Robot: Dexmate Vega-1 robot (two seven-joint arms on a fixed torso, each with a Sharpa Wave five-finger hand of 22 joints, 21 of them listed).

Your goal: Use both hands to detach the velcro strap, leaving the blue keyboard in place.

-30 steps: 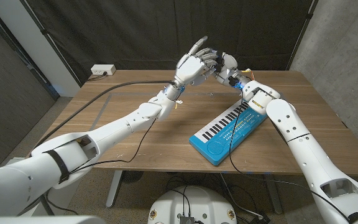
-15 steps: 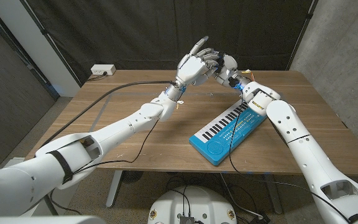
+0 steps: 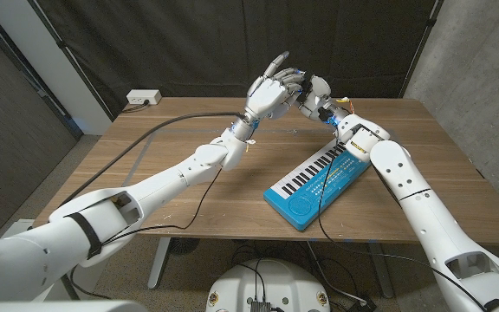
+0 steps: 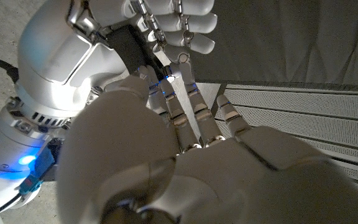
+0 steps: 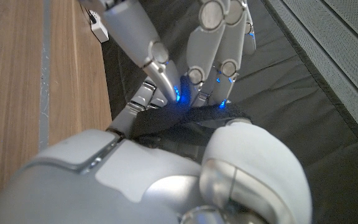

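1. A wooden table is set before black curtains; the keyboard lies at 4 o'clock.
2. The strap is pinched between the left hand and right hand, raised at 12 o'clock.
3. If pulled unevenly, the strap could be lost from one pinch.

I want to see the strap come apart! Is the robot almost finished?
Not yet. Lifting looks done: both robot hands, left and right, are raised together above the table's far side. In hand: the black velcro strap, which both seem to grip. Left: pulling it apart; it looks unseparated. The blue keyboard lies on the table.
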